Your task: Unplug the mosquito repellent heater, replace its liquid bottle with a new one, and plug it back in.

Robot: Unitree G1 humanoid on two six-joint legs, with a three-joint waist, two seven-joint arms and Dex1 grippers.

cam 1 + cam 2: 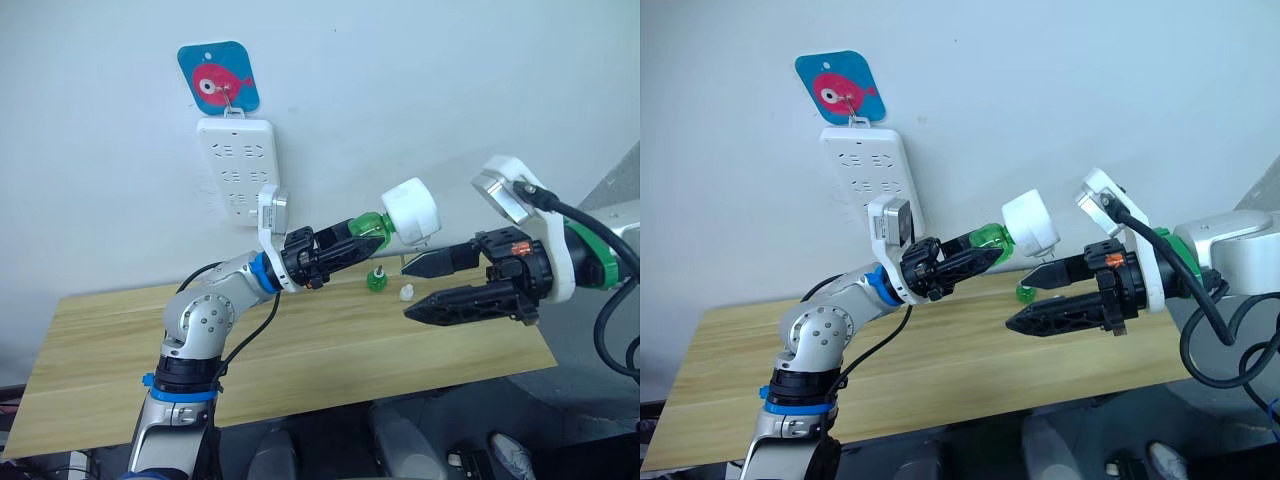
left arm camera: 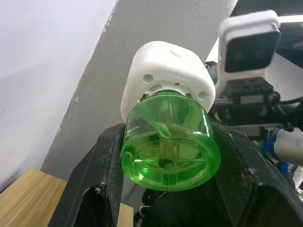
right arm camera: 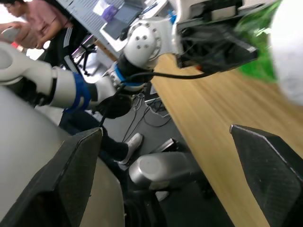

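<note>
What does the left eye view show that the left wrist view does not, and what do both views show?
The left eye view alone gives the wall power strip under a fish hook plate, and a second green bottle and a small white cap on the wooden table. The left wrist view alone gives the green bottle's underside and the small holes in the mosquito repellent heater's socket face. Both give the left gripper shut on that bottle, with the heater on its far end.

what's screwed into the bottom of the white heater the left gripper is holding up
A green liquid bottle sits in the mosquito repellent heater, clamped by the left gripper. The bottle's neck is hidden inside the socket.
</note>
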